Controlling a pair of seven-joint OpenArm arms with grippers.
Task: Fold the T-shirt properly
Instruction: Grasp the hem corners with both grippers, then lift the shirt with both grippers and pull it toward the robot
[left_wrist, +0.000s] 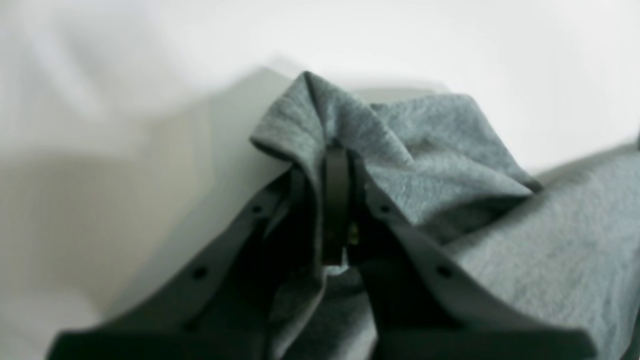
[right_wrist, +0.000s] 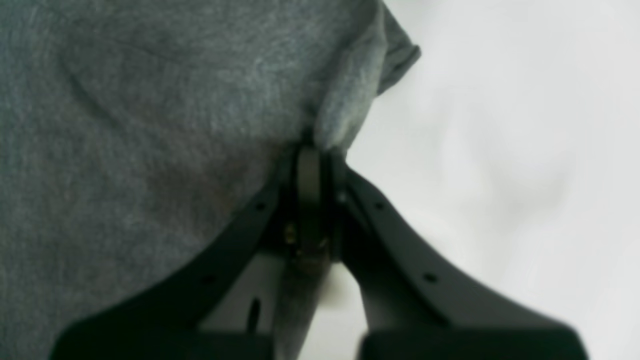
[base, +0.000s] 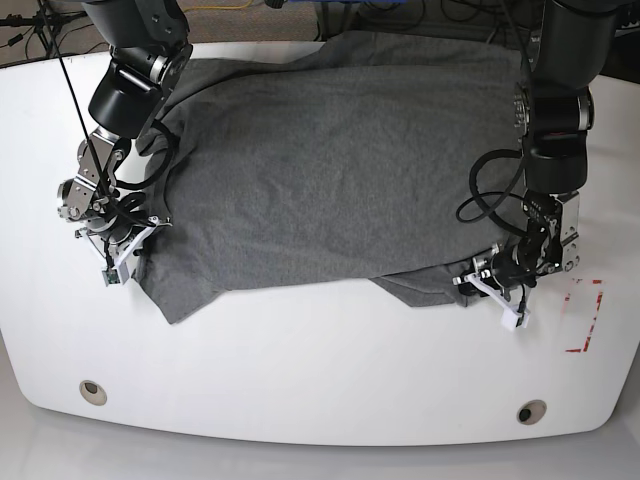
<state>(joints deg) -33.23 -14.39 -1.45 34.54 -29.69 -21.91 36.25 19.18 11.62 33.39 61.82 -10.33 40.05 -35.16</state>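
Gripping the T-shirt (base: 330, 160) — left claw (left_wrist: 336, 150), right claw (right_wrist: 312, 150) both clamped on cloth.

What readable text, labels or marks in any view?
None readable.
T-shirt: plain grey cloth, no print or tag showing.
Table: red corner marks near its edge, lines only, no letters.
Left gripper and right gripper: black, no lettering visible; both wrist views are blurred.

The black two-fingered left gripper (left_wrist: 336, 165) is low at the table's right side, jaws clamped on a fold of the heather-grey knit T-shirt (base: 340, 160). The black two-fingered right gripper (right_wrist: 310, 155) is low at the left side, jaws likewise pinching cloth at the garment's edge.
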